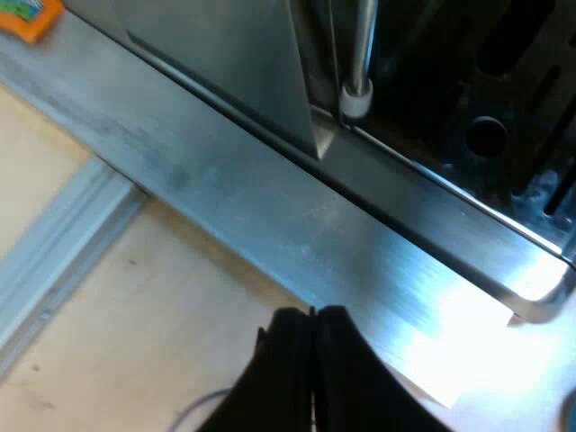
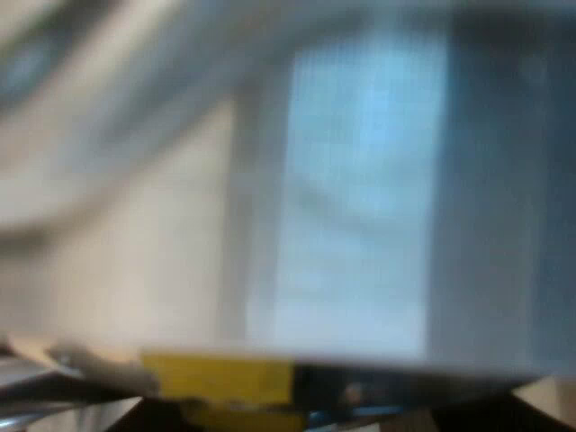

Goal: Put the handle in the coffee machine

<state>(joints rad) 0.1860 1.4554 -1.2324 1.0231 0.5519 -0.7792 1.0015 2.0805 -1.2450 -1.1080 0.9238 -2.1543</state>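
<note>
Left pincer [image 1: 312, 351] shut tight, empty, over bench [image 1: 162, 315] by espresso machine [image 1: 270, 193] base | step: approach, we judge | next: we must find holder, open up.

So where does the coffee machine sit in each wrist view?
Left wrist view: the steel base of the coffee machine runs just beyond the shut left gripper; its steam wand hangs over the drip tray.
Right wrist view: a pale grey panel may be the machine; I cannot tell.
Shared landmark: the light table, probably the beige area beside that panel.
</note>
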